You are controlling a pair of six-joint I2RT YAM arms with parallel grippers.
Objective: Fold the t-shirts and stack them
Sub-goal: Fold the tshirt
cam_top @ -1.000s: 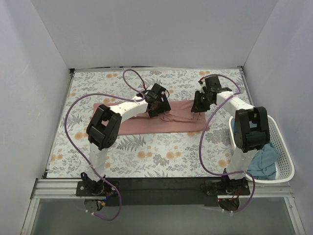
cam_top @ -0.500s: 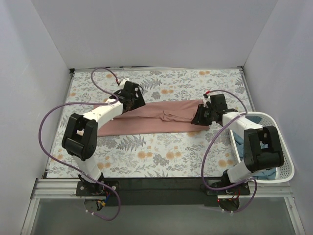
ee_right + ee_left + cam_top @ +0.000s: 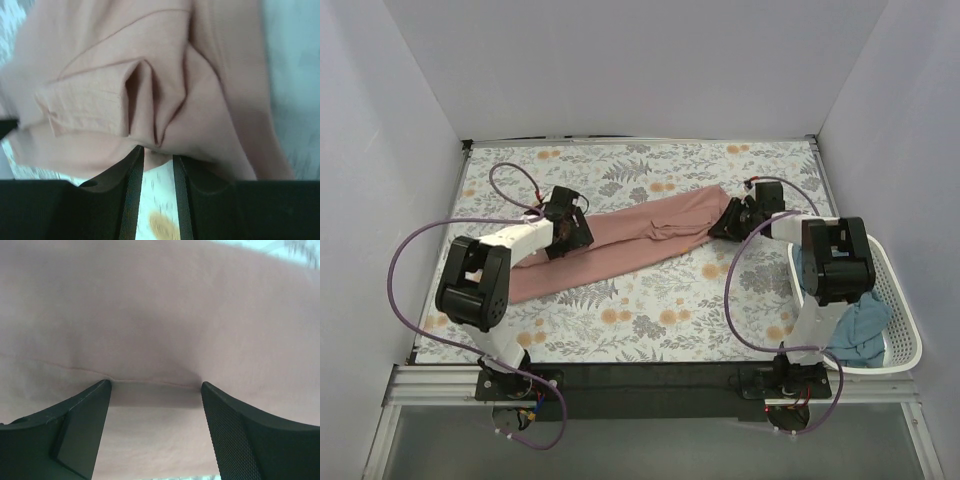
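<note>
The left gripper (image 3: 570, 228) sits low over the left half of the dusty-pink t-shirt (image 3: 640, 235), toward the table's left edge. Its jaws are spread wide with nothing caught in them. The left wrist view shows its fingers (image 3: 82, 415) resting against smooth pink fabric, with a stitched seam (image 3: 150, 381) running between the tips.

The shirt lies as a long, narrow band on the floral cloth (image 3: 650, 310). It slants from the near left up toward the far right.

At the shirt's right end, the right gripper (image 3: 725, 220) has its jaws drawn close on a gathered pleat of the pink fabric (image 3: 150, 100). Creases fan out from the tips, so it reads as a pinch on the shirt.

The teal t-shirt (image 3: 860, 330) waits in the white slotted basket (image 3: 903, 295) at the near right corner.

The step in hand looks like turning the folded band around on the table. To do it well, the left jaws should close on the seam edge, taking every layer rather than only the top one. Both ends should then be brought round gently, low over the cloth, so the band turns as one piece. Pulling hard risks dragging the floral cloth or skewing the band.
</note>
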